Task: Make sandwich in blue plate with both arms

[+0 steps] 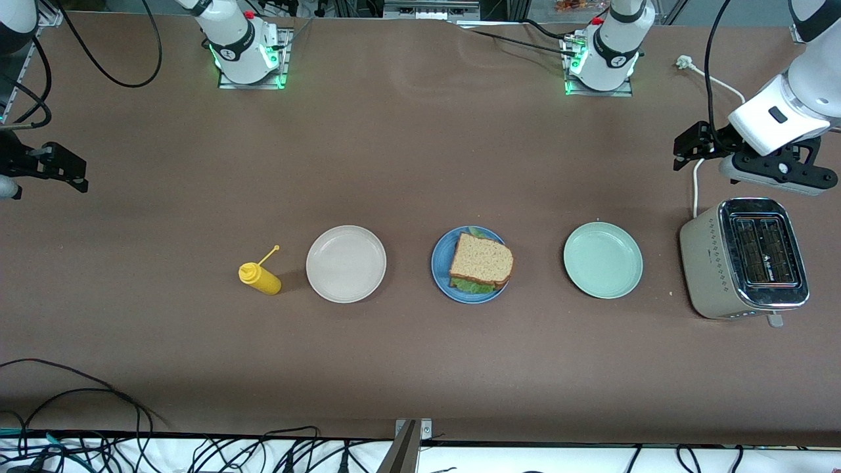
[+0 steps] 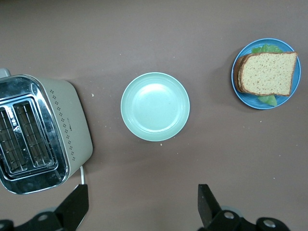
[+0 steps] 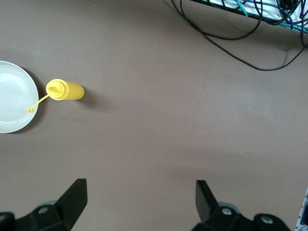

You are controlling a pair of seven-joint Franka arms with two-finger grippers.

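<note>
Task looks done, as far as I can judge: the sandwich (image 1: 481, 261) sits assembled on the blue plate (image 1: 443, 266) in the middle of the counter (image 1: 420, 164), brown bread slice on top, green lettuce (image 1: 472, 285) poking out underneath at the edge nearer the front camera; the lower slice shows only as stacked crusts in the left wrist view. Nothing seems left to add. Beige plate (image 1: 346, 263) and green plate (image 1: 603, 259) flank it, both bare. Yellow bottle (image 1: 261, 276) lies on its side beside the beige plate toward the right arm's end, toaster (image 1: 746, 258) at the left arm's end. Left claw (image 2: 143, 207) is pulled up and away, over bare counter by the toaster, fingers spread, holding nothing. Right claw (image 3: 140, 204) hangs over the right arm's end of the counter, also released and empty. Both arms look parked.
</note>
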